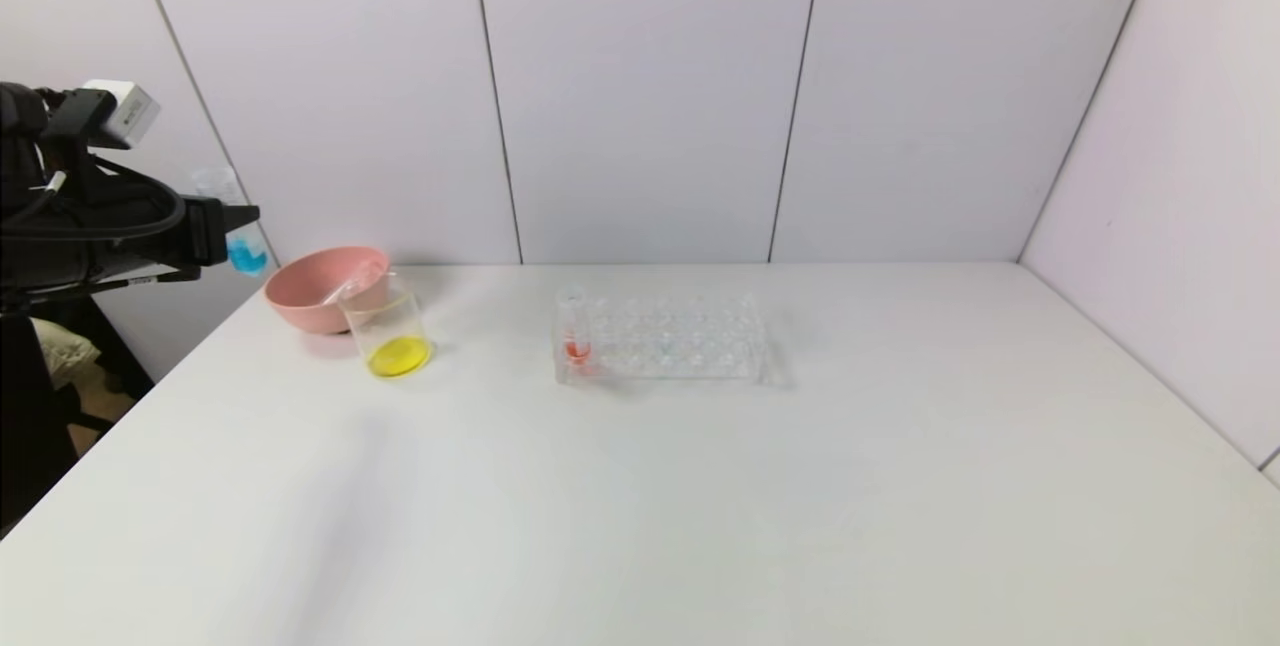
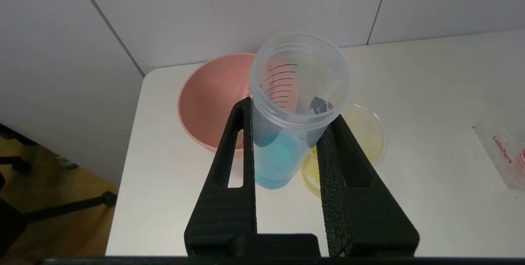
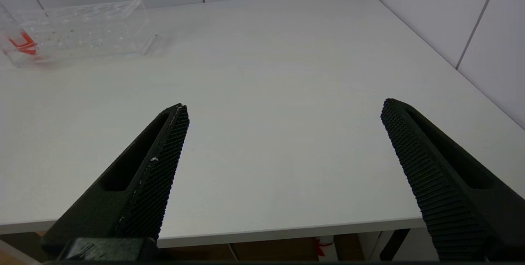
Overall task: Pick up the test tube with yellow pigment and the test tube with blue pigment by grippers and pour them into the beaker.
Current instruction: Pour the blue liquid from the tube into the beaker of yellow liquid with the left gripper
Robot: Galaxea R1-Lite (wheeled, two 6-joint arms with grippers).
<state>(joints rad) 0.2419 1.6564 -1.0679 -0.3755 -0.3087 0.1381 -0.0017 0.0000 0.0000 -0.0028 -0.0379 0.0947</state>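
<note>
Blue tube held aloft at the worktop's left edge.

The left gripper pinches the test tube with blue pigment between its fingers, raised beside the pink bowl; in the head view the tube's blue lower end is plainly visible. The beaker holds yellow liquid, touching the bowl's front. A tube, hard to make out, lies in the bowl. The right gripper, fingers spread, hovers off the worktop's near edge, well apart from the rack.

- You have a round pink plastic bowl at the back left of the white table.
- Your clear multi-hole plastic tube rack sits mid-table, well apart from the bowl.
- A red-orange-tipped tube stands upright at its left end.
</note>
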